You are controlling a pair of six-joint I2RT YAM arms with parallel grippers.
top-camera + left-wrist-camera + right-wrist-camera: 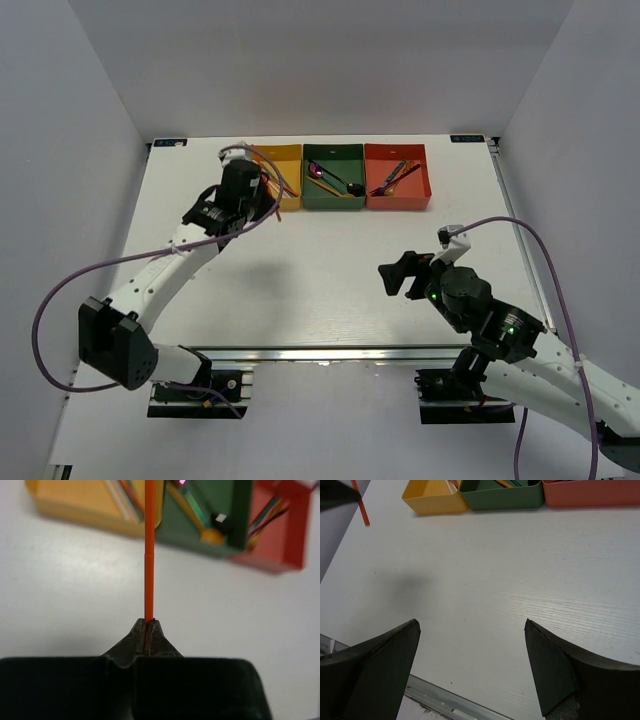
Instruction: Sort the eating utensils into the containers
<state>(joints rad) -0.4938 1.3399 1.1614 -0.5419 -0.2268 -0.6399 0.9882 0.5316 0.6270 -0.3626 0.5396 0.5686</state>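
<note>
three trays (pixel 334 201) sit side by side at the table's (pixel 320 290) far edge, utensils (pixel 336 180) lying in each.

I count three containers: one yellow tray (pixel 427 500), one green tray (pixel 340 155), one red tray (pixel 380 155). One orange chopstick (pixel 148 580) is outside them. The pieces (pixel 352 187) inside overlap too much to count.

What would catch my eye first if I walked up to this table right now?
Probably the row at the far edge of the table: a yellow tray, a green tray and a red tray, each holding utensils. Next, the left tool, shut on a thin orange-red chopstick close to the yellow tray, while the right tool hangs wide open over bare table.
</note>
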